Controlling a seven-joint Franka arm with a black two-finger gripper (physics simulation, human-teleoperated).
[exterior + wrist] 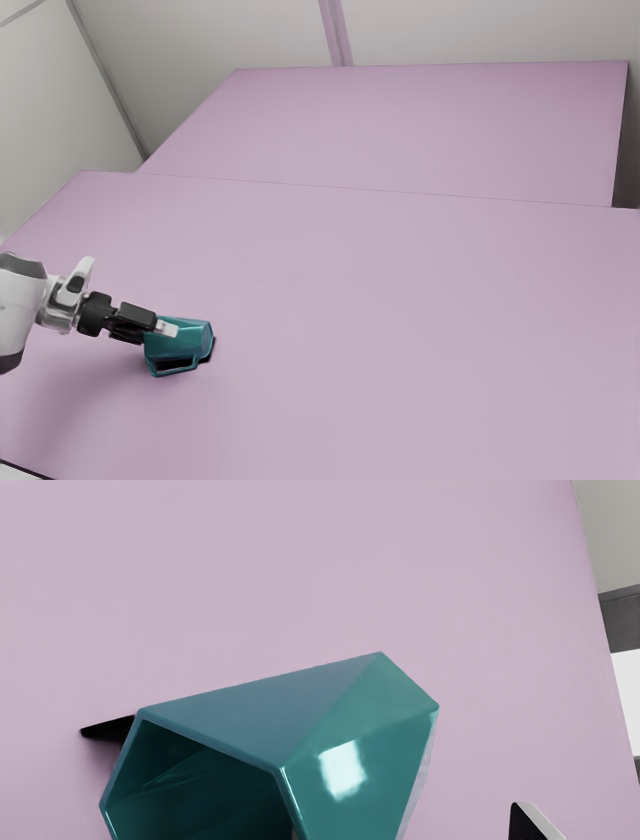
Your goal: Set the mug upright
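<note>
The teal faceted mug (185,341) lies on its side on the pink table, with its handle toward the exterior view's bottom edge. The black gripper (166,328) reaches in from the exterior view's left, its light fingertips overlapping the mug's upper part there. In the wrist view the mug (350,720) shows its dark hollow mouth and a bright reflection on one outer face. The gripper (412,827) is open: one finger stands outside the mug with table visible between them, and a small grey sliver at the mouth's edge may be the other. The handle is hidden from the hand's camera.
The pink table (400,300) spreads widely around the mug. Behind it is another pink surface (420,120), with pale walls (230,35) beyond. A table edge runs down one side of the wrist view, past the finger's side of the mug.
</note>
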